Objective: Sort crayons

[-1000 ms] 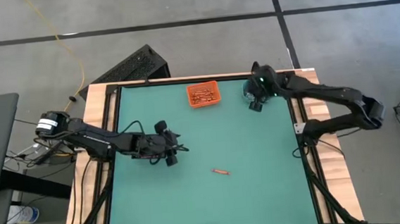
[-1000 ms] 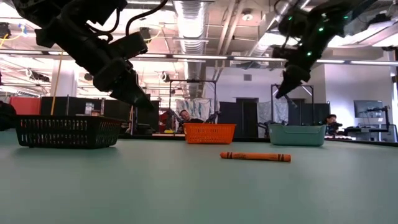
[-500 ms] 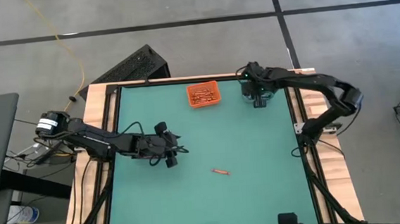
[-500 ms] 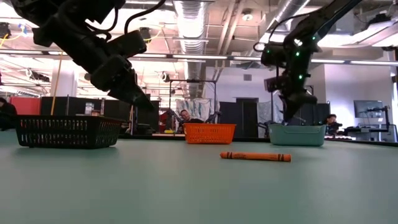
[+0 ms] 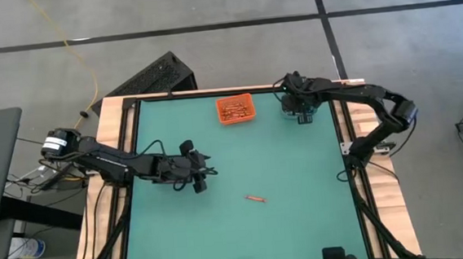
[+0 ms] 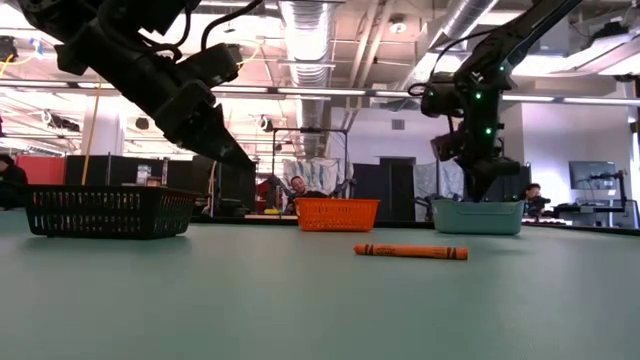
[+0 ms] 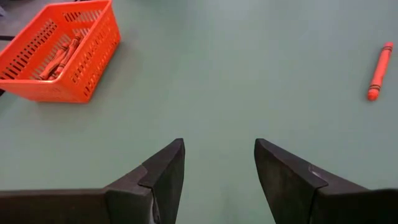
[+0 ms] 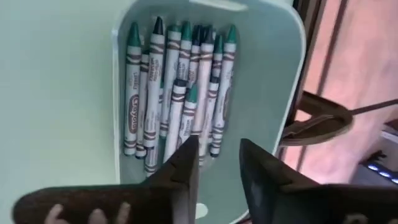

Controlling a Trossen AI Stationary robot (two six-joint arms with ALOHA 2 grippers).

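Right gripper [image 8: 214, 163] is hung directly over the teal bin [image 8: 267, 81] at the far right of the table [image 5: 300, 182], evidently so that a crayon falls among the teal crayons [image 8: 177, 93] already piled there. Its fingers are seen parted, nothing between them. One second earlier it was held higher, above the bin; now it is lowered over it.

Left gripper [image 7: 219, 163] is kept half open and empty above mid-table, unmoved.

One orange crayon [image 5: 256, 198] is left loose on the mat; others are stacked in the orange bin [image 5: 235, 109].
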